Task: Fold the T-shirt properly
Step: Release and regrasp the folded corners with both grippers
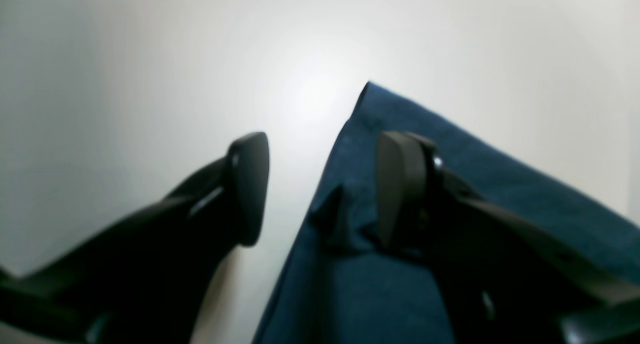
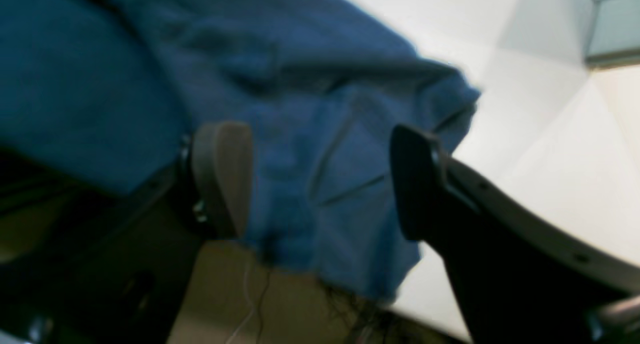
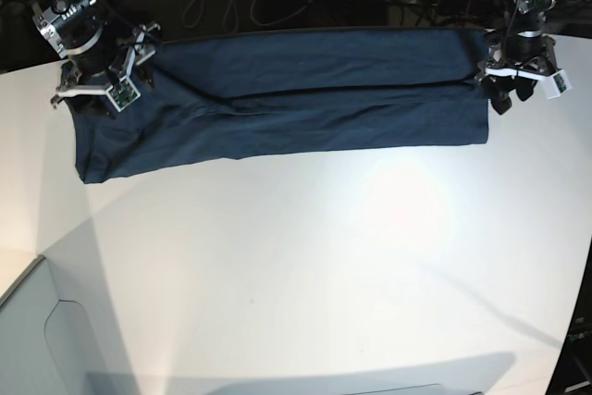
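Jaws of both grippers gape, gripping nothing. T-shirt (image 3: 277,104) overhangs the surface (image 3: 305,265) edge; a careless tug could drag it off.

You're looking at the T-shirt (image 3: 287,104), dark navy and wrinkled, folded lengthwise into a long band lying flat across the far side of the bench, one end at each side.
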You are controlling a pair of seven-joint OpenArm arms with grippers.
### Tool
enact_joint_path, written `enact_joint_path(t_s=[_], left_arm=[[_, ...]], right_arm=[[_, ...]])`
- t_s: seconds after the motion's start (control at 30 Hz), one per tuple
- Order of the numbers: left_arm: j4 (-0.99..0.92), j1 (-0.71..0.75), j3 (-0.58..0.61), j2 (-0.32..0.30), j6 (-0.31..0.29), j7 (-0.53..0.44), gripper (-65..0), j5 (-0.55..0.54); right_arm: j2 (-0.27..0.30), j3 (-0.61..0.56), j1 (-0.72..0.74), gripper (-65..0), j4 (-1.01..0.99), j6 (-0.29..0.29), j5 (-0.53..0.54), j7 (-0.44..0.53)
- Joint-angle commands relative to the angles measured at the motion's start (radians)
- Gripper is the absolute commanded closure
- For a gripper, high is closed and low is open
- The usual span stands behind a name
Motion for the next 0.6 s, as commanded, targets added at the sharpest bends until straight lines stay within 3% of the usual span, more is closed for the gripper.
enact_joint_path(t_s=[0.0, 0.13, 0.43, 0.5, 0.57], left_arm=[[0.014, 0.006, -0.006, -0.011, -0.005, -0.024, -32.7, -0.01], [0.015, -0.016, -0.006, -0.011, -0.005, -0.024, -32.7, -0.01], [0.014, -0.029, -0.004, -0.011, -0.005, -0.024, -32.7, -0.008], [0.014, -0.028, -0.004, -0.011, -0.005, -0.024, -32.7, -0.008], [0.014, -0.023, -0.004, -0.011, -0.005, -0.024, -32.7, -0.008]], right_arm=[[0.0, 0.01, -0.019, -41.3, 0.013, 0.011, 0.003, 0.012], [-0.03, 0.012, -0.073, -41.5, 0.011, 0.011, 0.003, 0.018], [-0.018, 0.025, -0.036, -40.7, -0.098, 0.011, -0.001, 0.017], [-0.011, 0.036, -0.034, -37.7, -0.118, 0.011, 0.0, 0.02], [-0.011, 0.036, -0.025, -29.6, -0.128, 0.011, 0.0, 0.021]])
